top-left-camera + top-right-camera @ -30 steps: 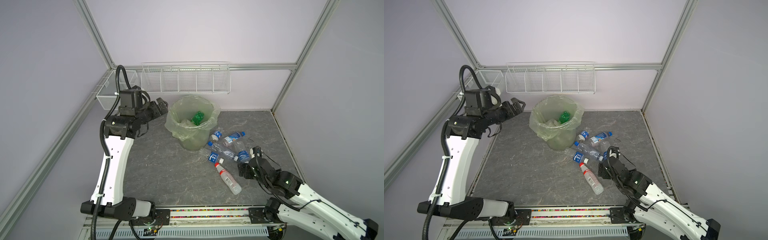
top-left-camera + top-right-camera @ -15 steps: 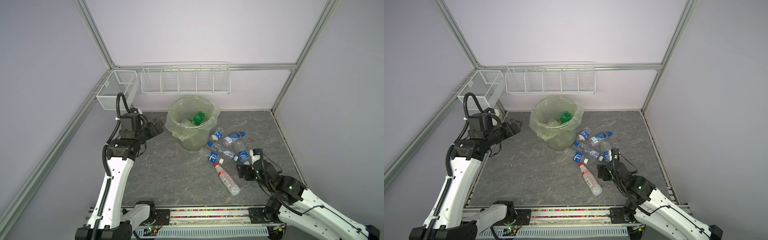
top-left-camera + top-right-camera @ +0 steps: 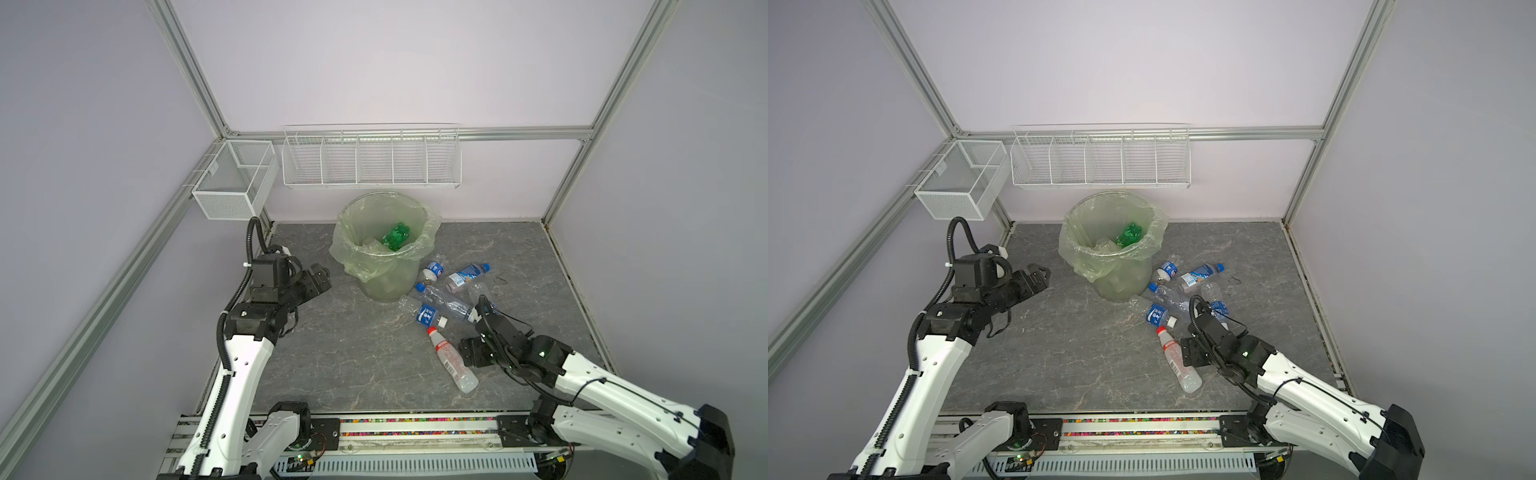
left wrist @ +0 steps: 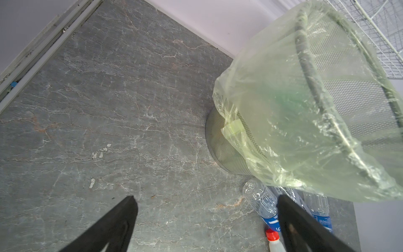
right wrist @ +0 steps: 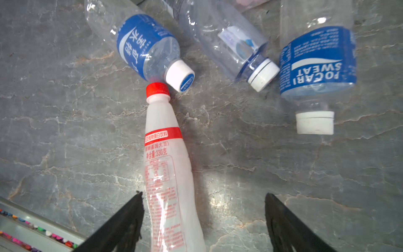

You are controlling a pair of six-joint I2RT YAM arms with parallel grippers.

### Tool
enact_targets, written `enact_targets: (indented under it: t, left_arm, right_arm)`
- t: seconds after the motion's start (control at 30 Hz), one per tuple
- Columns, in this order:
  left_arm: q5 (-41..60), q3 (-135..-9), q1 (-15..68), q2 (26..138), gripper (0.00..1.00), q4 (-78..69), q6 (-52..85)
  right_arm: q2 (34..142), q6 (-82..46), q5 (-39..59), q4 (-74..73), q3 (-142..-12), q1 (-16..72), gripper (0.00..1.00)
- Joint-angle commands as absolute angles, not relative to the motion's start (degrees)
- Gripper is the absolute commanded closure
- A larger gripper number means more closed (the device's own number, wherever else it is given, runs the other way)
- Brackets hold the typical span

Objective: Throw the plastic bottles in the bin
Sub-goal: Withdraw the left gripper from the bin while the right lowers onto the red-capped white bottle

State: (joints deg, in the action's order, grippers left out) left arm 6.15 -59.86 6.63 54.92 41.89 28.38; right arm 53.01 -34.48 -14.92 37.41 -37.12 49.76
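- Hovering spread wide and empty, your left gripper [image 3: 322, 277] hangs over the left side of the desk [image 3: 357, 365]. It is left of the bin and well apart from every loose bottle.
- Standing at the back middle, the bin [image 3: 353, 249] already holds a green bottle [image 3: 397, 237].
- Lying on their sides just right of the bin's foot, the blue-labelled bottles [image 3: 428, 313] form a loose heap.
- Nearest the front rail lies the red-capped white bottle [image 3: 451, 361], with its cap up against the heap and its base pointing away from it.
- Poised just beside that bottle on its right, your right gripper [image 3: 471, 351] is spread and holds nothing.
- In the right wrist view, the bottle's long axis runs in line with the gripper's reach, so the jaws would close across its width. The body lies hard by one finger [image 5: 130, 218], not centred.
- Your right arm is by far the nearer one. You would probably want to shift it sideways over the bottle before closing.
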Motion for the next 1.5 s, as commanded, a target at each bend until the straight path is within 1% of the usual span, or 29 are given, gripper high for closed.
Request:
enact_targets:
  t: [0.0,0.17,0.4,0.67,0.87,1.23,1.47]
  left_arm:
    - [8.8,-57.3,6.4,52.8,0.00,38.8,29.1]
    - [11.9,-52.8,6.4,51.7,0.00,37.3,29.9]
    - [12.8,-47.7,6.4,48.8,0.00,35.7,31.0]
    - [13.3,-43.5,6.4,46.1,0.00,35.0,32.2]
    - [13.0,-41.2,6.4,44.7,0.00,34.9,32.2]
    - [11.9,-39.9,6.4,43.5,0.00,35.7,31.7]
    - [12.1,-40.2,6.4,43.5,0.00,35.8,31.8]
  right_arm:
    - [53.9,-34.9,-12.7,36.9,-37.8,51.0,0.12]
    - [54.5,-36.3,-11.0,36.0,-36.0,52.6,0.12]
    - [54.7,-38.2,-10.4,35.7,-33.9,54.7,0.12]
    - [58.3,-38.5,-10.6,34.2,-34.9,56.5,0.12]
    - [64.8,-36.4,-12.0,34.4,-39.9,56.6,0.12]
    - [82.2,-32.8,-12.7,37.0,-52.6,55.6,0.11]
    - [87.1,-30.6,-12.0,35.8,-55.7,53.1,0.09]
